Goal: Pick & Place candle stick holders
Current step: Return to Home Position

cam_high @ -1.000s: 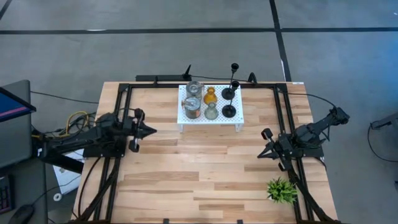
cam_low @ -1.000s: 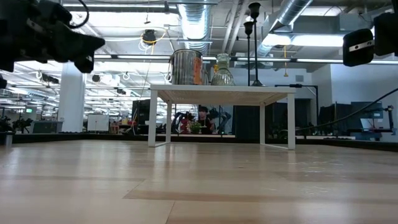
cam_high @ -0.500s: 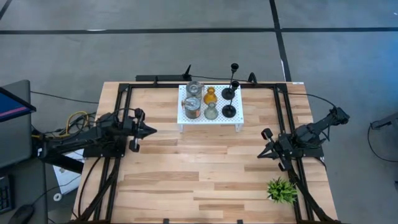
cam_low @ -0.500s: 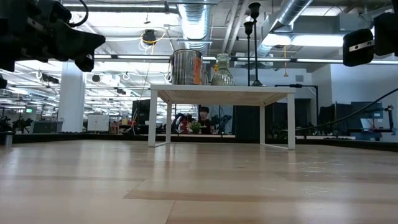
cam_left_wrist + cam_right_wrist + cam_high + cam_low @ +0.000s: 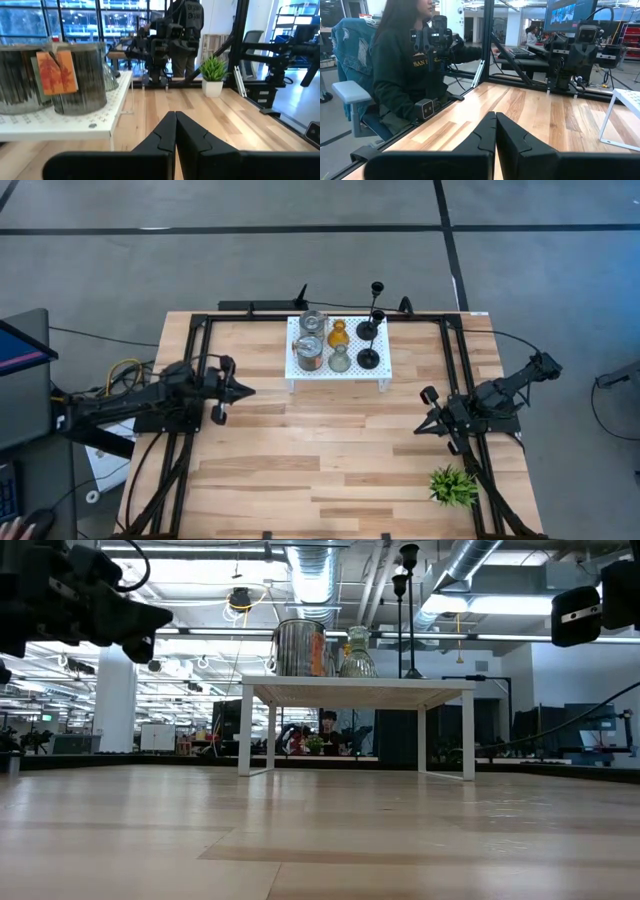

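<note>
Six things stand by their bases on a white perforated stand (image 5: 338, 370) at the table's far middle: two silvery jars (image 5: 310, 352), an amber glass one (image 5: 338, 334), a grey-green one (image 5: 340, 359), and two black thin-stemmed candle stick holders. The jars also show in the left wrist view (image 5: 75, 75). My left gripper (image 5: 250, 391) is shut and empty, left of the stand. My right gripper (image 5: 418, 429) is shut and empty, at the right side of the table.
A spiky green plant (image 5: 453, 485) stands at the table's near right corner. Black frame rails (image 5: 190, 380) run along the table's left and right sides. A person sits beyond the table in the right wrist view (image 5: 405, 65).
My left gripper has moved a little toward the table's right edge, nearer the white stand. It stays shut.
</note>
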Action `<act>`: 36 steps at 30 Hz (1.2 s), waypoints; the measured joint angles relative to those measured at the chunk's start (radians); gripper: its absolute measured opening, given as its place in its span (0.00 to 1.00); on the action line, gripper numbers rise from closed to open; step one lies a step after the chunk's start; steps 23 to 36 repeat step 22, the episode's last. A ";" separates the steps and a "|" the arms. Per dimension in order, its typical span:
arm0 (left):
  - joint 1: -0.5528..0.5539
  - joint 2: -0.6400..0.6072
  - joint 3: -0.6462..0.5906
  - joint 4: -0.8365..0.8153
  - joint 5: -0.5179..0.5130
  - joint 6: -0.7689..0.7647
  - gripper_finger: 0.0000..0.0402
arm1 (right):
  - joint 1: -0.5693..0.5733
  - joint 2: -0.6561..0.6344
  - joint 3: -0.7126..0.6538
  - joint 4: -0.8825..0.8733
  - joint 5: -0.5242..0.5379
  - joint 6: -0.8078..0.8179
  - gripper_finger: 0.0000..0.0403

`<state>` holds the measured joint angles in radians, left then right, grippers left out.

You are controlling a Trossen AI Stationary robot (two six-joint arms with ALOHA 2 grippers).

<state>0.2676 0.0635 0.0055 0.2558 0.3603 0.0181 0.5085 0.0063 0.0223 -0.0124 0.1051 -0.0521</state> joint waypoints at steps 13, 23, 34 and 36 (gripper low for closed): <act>0.000 0.148 0.000 0.000 0.000 0.000 0.01 | 0.000 0.000 0.000 0.000 0.000 0.000 0.00; 0.000 0.253 0.000 0.000 0.000 0.000 0.01 | 0.000 0.000 0.000 0.000 0.000 0.000 0.00; 0.000 0.253 0.000 0.000 0.000 0.000 0.01 | 0.000 0.000 0.000 0.000 0.000 0.000 0.00; 0.000 0.253 0.000 0.000 0.000 0.000 0.01 | 0.000 0.000 0.000 0.000 0.000 0.000 0.00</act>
